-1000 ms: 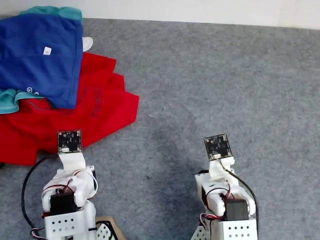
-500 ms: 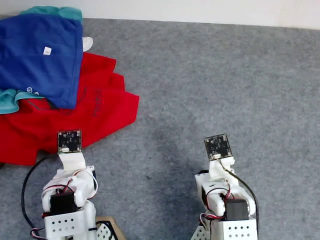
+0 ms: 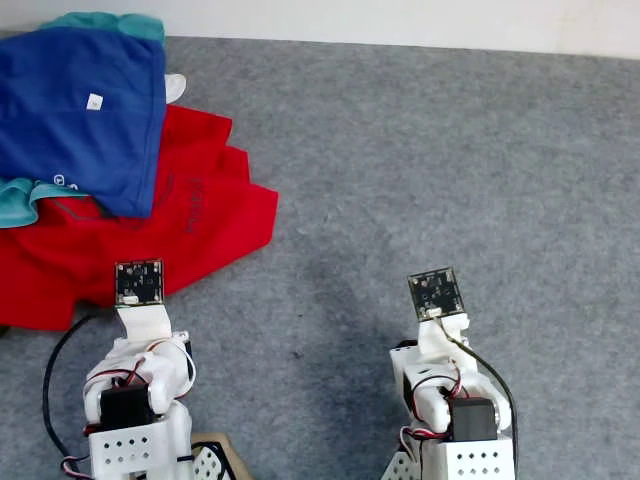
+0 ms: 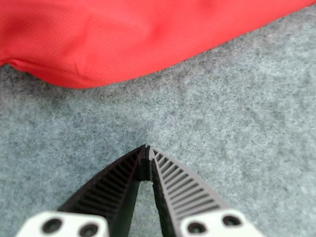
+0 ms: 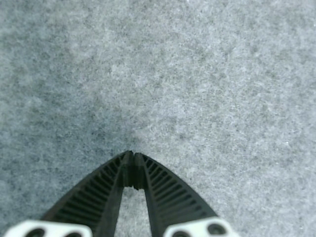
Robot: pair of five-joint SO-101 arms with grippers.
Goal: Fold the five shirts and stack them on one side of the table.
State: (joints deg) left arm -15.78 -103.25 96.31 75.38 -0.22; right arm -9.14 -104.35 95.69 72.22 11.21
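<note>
Nothing has moved since the earlier frames: both arms and all the cloth lie as they did.

Table (image 3: 430, 160): one, grey-surfaced, and it carries everything.

Shirts counted in the high view: three.
- The red shirt (image 3: 205, 215) is the largest. It is spread ahead of the left arm (image 3: 135, 395), and its near hem is just ahead of the left gripper (image 4: 147, 149) without touching it.
- The blue shirt (image 3: 85, 105) lies on top of the red one, farther out from that gripper.
- The teal shirt (image 3: 112, 22) sits mostly under the blue one. It shows at the blue shirt's far edge and again on the side away from the right arm (image 3: 450, 400).
- One small white scrap (image 3: 175, 88) lies beside the blue shirt; what it is cannot be told.
- All the cloth is well apart from the right arm.

Grippers: two.
- On the left gripper, the jaws meet tip to tip with nothing between them, over bare grey surface.
- The right gripper (image 5: 133, 155) is likewise clenched and empty, with bare surface around it.

View differences: the left wrist view gives the closed tips and the strip of bare surface between them and the red hem. The high view gives the order in which the shirts overlap, and both arms side by side.
</note>
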